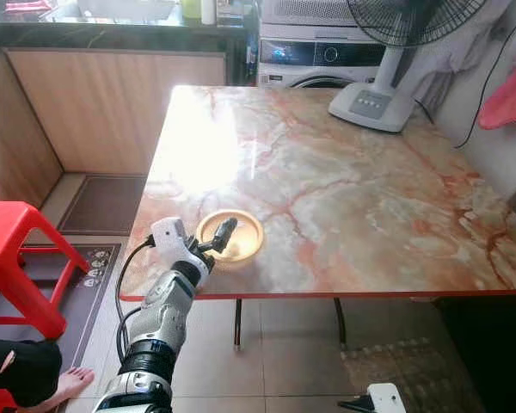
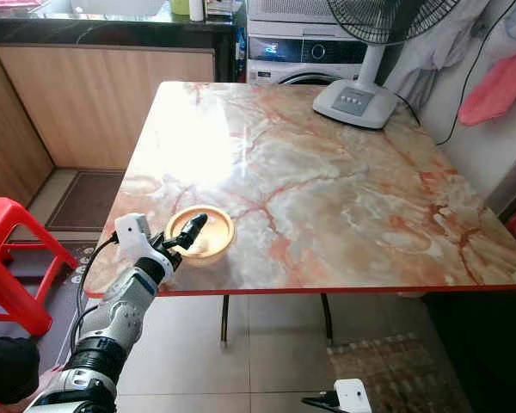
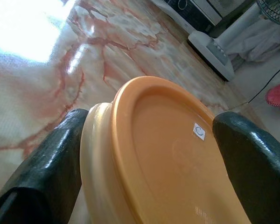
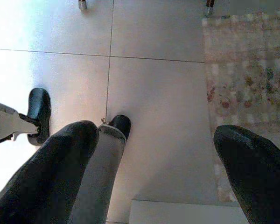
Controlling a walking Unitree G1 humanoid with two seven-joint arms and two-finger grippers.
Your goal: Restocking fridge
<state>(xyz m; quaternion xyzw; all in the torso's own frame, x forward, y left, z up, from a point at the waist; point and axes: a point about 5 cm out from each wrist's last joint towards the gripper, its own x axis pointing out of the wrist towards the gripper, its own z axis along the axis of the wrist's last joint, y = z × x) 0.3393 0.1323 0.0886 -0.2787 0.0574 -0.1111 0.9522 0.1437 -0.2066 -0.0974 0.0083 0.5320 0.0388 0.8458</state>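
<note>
left gripper (image 1: 226, 231): fingers spread around orange-lidded container (image 1: 230, 237), near table (image 1: 370, 215) front-left corner | right gripper (image 4: 154, 172): open; above floor

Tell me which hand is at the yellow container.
The left hand: its fingers flank the container on the table. The right hand hangs over the floor.

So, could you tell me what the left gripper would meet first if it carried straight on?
The orange lidded container, probably: the left gripper is open with a finger on either side of it.
</note>
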